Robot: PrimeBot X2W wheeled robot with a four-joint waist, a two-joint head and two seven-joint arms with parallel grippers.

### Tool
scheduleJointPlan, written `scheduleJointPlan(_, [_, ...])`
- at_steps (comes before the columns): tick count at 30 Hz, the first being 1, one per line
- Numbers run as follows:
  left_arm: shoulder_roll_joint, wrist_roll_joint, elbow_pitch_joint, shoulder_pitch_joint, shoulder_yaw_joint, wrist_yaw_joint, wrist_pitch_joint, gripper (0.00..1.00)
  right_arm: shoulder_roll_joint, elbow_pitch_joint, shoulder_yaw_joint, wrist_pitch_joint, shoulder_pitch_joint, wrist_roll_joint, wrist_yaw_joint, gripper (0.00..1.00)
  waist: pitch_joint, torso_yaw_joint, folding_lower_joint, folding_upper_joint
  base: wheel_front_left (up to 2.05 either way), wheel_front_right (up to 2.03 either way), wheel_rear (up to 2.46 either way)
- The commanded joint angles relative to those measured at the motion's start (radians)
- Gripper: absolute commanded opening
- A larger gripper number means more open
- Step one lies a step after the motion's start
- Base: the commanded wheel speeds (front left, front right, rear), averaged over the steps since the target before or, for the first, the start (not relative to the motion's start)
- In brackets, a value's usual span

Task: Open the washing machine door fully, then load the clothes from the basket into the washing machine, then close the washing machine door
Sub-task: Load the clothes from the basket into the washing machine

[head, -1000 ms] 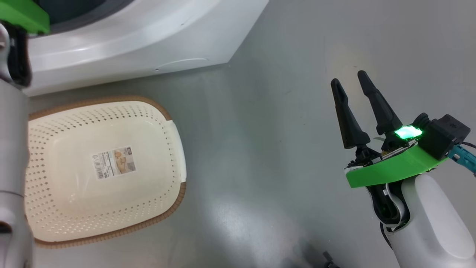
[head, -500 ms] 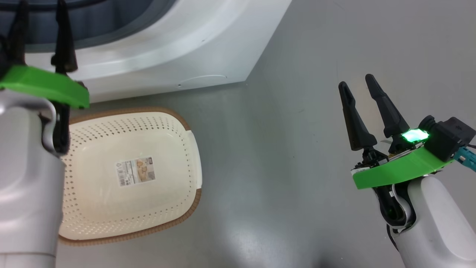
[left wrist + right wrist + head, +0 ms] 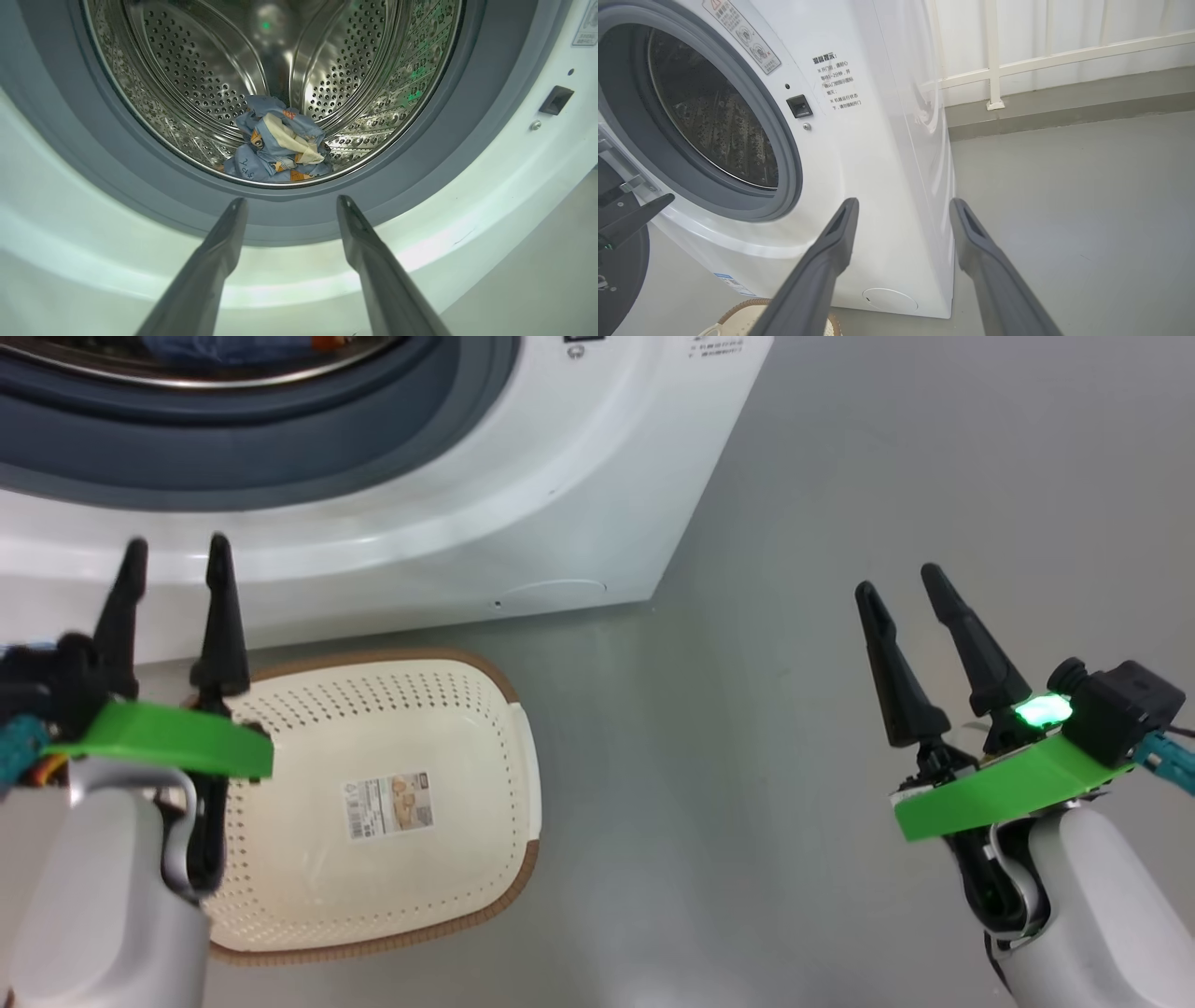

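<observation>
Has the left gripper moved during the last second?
Yes. The left gripper has drawn back from the opening of the washing machine, toward the basket.

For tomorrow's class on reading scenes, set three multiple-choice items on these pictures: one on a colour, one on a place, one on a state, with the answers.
1. What colour is the rim of the basket?
A green
B brown
C black

2. Where do the clothes lie?
A in the basket
B on the floor
C in the drum

3. How is the left gripper?
A open, empty
B shut on cloth
C shut, empty

Answers: 1 B, the woven-look edge is brown; 2 C, the bundle sits at the drum's bottom; 3 A, its fingers stand apart with nothing between.
</observation>
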Motion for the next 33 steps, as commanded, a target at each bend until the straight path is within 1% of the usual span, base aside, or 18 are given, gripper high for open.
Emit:
scheduleJointPlan(1, [0.031,0.000,-0.041,0.034,0.035,0.010,-0.005,1.00,-0.010,-0.017,0.025,-0.005,0.041,0.000,0.002,1.00,-0.035,0.016,0.0000,-0.0001,0.00,0.00,0.00])
scheduleJointPlan(9, [0.022,-0.029,-0.128,0.200,0.064,0.020,-0.005,1.00,-0.022,0.003,0.046,-0.005,0.072,0.004,0.002,1.00,-0.125,0.033,0.0000,-0.0001,0.00,0.00,0.00])
scheduleJointPlan(15, [0.005,-0.033,-0.182,0.287,0.079,0.029,-0.005,1.00,-0.030,0.014,0.059,-0.005,0.092,0.008,0.002,1.00,-0.181,0.044,0.0000,-0.0001,0.00,0.00,0.00])
scheduleJointPlan(24, [-0.028,-0.023,-0.256,0.397,0.101,0.041,-0.005,1.00,-0.040,0.028,0.058,-0.005,0.128,0.011,0.002,1.00,-0.254,0.066,0.0000,-0.0001,0.00,0.00,0.00])
scheduleJointPlan(33, [-0.050,-0.017,-0.285,0.478,0.118,0.043,-0.005,1.00,-0.044,0.043,0.064,-0.005,0.163,0.010,0.002,1.00,-0.331,0.086,0.0000,-0.0001,0.00,0.00,0.00])
